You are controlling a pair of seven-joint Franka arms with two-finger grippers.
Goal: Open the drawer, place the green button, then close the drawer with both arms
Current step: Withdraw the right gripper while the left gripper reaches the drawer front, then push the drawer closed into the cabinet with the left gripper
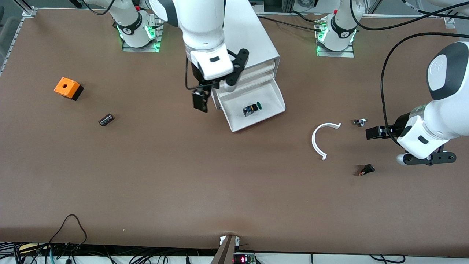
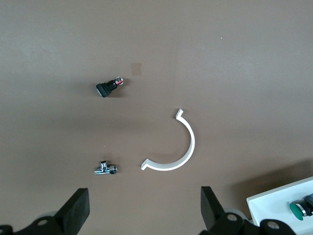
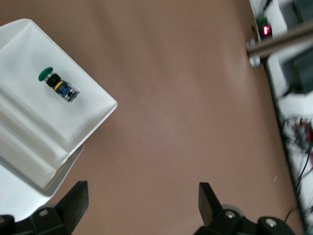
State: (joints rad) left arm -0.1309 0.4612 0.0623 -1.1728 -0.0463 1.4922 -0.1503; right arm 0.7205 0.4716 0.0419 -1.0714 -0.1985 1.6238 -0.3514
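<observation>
The bench (image 1: 154,190) carries a white cabinet (image 1: 253,36) near the middle of its edge along the robots' bases. The cabinet's lowest drawer (image 1: 234,123) is pulled out toward the front camera, and the two upper drawers are shut.

The right arm (image 1: 199,25) reaches from its base to the drawer's corner on the right arm's side. The right gripper (image 1: 199,99) hangs there with its jaws spread wide and nothing between them. The left arm (image 1: 445,91) comes in from the bench edge at its own end. The left gripper (image 1: 377,132) hangs over bare bench there, its jaws also spread and empty.

A white curved strip (image 1: 316,141) lies on the bench between the drawer and the left gripper. An orange cube (image 1: 67,87) sits toward the right arm's end of the bench. A small dark block (image 1: 106,120) lies nearer the front camera than the cube.

The button (image 1: 252,109) lies on its side in the open drawer, its green cap (image 3: 45,74) pointing toward the left arm's end. A small metal part (image 1: 360,122) lies just beside the left gripper. A small black part with a reddish tip (image 1: 366,170) lies nearer the front camera than the metal part.
</observation>
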